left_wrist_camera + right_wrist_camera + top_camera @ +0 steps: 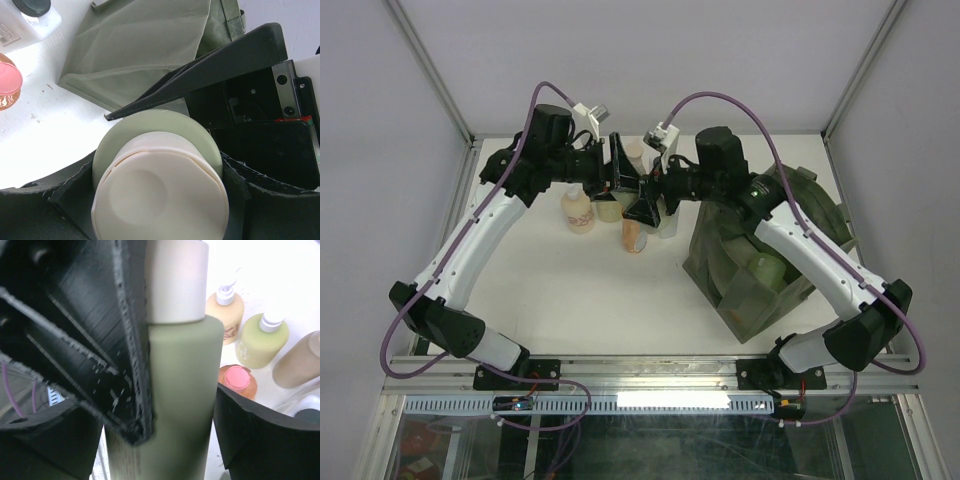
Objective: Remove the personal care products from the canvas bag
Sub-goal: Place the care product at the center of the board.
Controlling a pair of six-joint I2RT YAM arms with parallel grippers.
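Far mid-table | green bottle [185, 390] between both jaws | canvas bag [140, 45] close right

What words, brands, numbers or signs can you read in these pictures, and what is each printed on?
No text here can be read.
White bottle: label with fine print, too small to read.
Peach pump bottle: dark marking, blurred.
Yellow-green pump bottle: faint print, blurred.
Pale green bottle: no legible print showing.
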